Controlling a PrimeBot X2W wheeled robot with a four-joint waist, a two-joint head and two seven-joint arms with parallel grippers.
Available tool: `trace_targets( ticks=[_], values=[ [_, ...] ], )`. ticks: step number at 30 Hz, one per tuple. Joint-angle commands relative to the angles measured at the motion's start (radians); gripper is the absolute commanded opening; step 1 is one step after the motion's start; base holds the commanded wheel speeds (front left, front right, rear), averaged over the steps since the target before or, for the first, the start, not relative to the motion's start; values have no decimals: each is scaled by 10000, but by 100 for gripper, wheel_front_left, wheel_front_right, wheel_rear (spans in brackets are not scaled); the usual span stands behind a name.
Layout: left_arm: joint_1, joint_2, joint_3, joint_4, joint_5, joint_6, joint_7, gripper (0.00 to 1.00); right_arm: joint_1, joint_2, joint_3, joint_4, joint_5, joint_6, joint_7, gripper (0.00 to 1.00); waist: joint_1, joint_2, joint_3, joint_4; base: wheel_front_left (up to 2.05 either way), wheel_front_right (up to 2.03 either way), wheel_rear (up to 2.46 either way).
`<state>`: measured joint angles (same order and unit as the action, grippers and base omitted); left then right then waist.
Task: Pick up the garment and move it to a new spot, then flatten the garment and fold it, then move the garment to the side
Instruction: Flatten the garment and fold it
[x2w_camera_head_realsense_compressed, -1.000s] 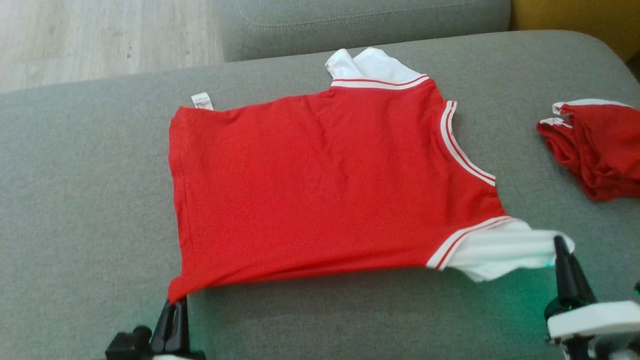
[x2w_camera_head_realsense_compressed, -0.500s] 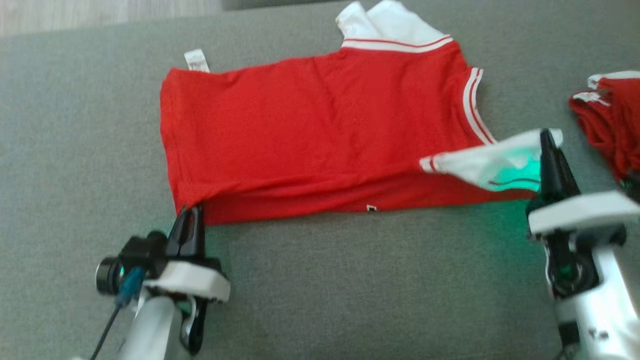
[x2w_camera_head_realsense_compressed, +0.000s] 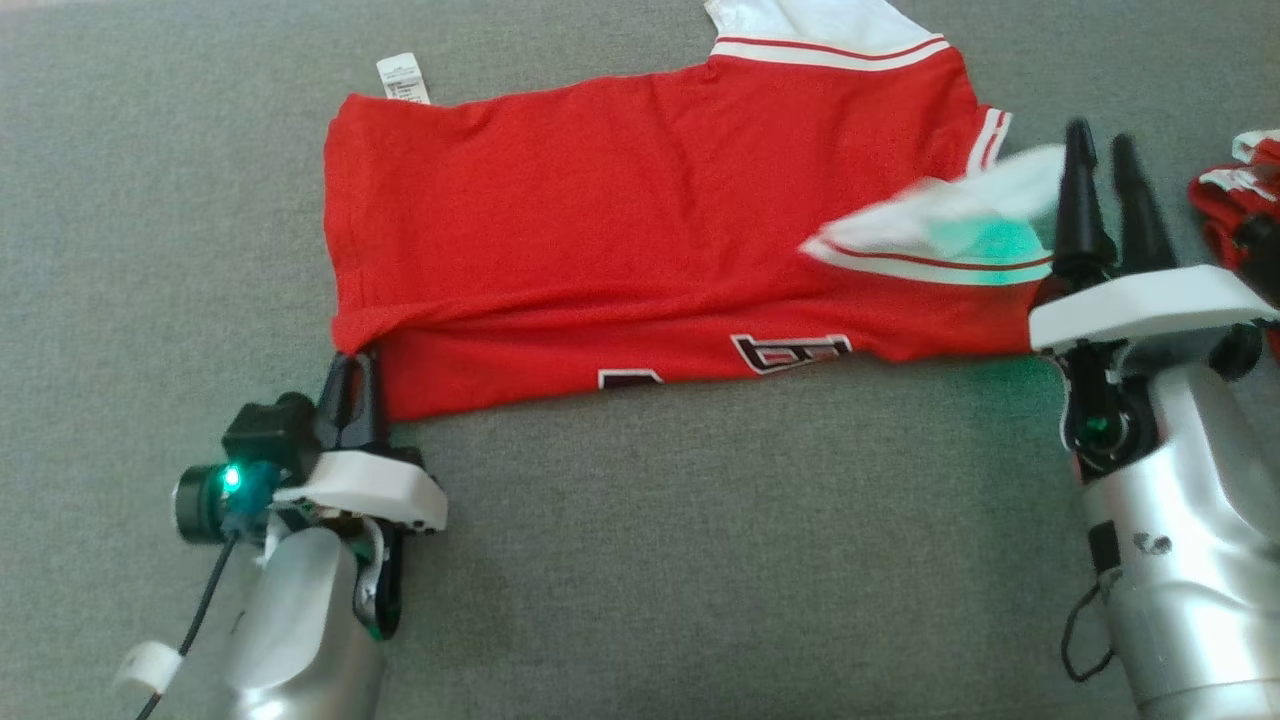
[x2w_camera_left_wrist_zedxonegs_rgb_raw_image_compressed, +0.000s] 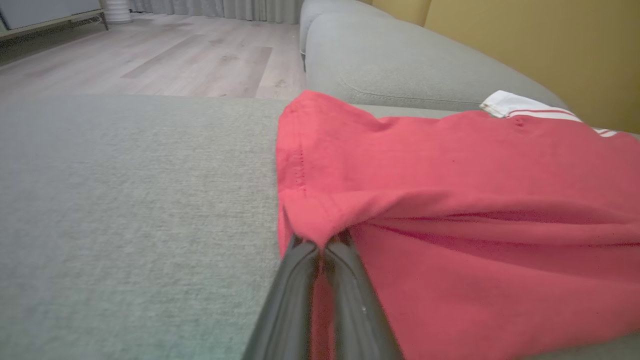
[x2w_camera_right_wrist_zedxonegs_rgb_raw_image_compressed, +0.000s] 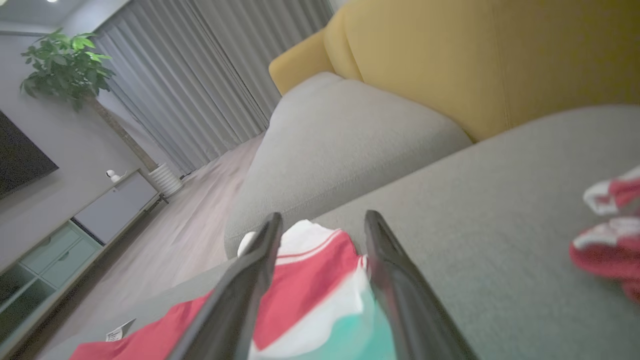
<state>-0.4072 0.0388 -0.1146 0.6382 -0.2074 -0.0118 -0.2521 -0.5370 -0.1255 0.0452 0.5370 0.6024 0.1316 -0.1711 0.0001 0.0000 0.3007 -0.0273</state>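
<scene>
The garment (x2w_camera_head_realsense_compressed: 620, 220), a red jersey with white sleeves, lies on the grey sofa seat (x2w_camera_head_realsense_compressed: 700, 560) with its near edge folded over, so the black-and-white number print (x2w_camera_head_realsense_compressed: 790, 350) faces up. My left gripper (x2w_camera_head_realsense_compressed: 352, 365) is shut on its near-left corner, and the left wrist view shows red cloth (x2w_camera_left_wrist_zedxonegs_rgb_raw_image_compressed: 450, 200) pinched at the tips (x2w_camera_left_wrist_zedxonegs_rgb_raw_image_compressed: 322, 245). My right gripper (x2w_camera_head_realsense_compressed: 1100, 140) stands open. The white sleeve (x2w_camera_head_realsense_compressed: 950, 210) is blurred just left of its fingers. In the right wrist view the sleeve (x2w_camera_right_wrist_zedxonegs_rgb_raw_image_compressed: 305, 285) lies loose between and below the spread fingers (x2w_camera_right_wrist_zedxonegs_rgb_raw_image_compressed: 322, 220).
A smaller red cloth with white trim (x2w_camera_head_realsense_compressed: 1235, 190) lies at the right edge, close to my right gripper, and shows in the right wrist view (x2w_camera_right_wrist_zedxonegs_rgb_raw_image_compressed: 610, 235). A white label (x2w_camera_head_realsense_compressed: 403, 78) sticks out at the garment's far-left corner. Grey and yellow cushions (x2w_camera_right_wrist_zedxonegs_rgb_raw_image_compressed: 450, 60) rise behind.
The head camera has tilted down. Both grippers carried the garment's near edge away from me, turning up the number print. My right gripper has opened and let the white sleeve go.
</scene>
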Motion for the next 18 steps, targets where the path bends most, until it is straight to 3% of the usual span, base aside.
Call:
trace_targets(
  ticks=[1,7,18],
  values=[
    [-80,115,474,-262,-49,183,-97,100,-290,-108,351,-257,-441,-9,-438,100,-1,0,-37,-5,0,0,0],
    [637,115,665,-755,-36,427,-97,100,99,-421,451,-183,-2275,-9,-893,100,-1,0,-291,4,0,0,0],
    [2266,114,565,-2058,478,610,-97,100,2234,174,167,-1124,-4443,-9,-904,100,-1,0,-1187,-56,0,0,0]
  ],
)
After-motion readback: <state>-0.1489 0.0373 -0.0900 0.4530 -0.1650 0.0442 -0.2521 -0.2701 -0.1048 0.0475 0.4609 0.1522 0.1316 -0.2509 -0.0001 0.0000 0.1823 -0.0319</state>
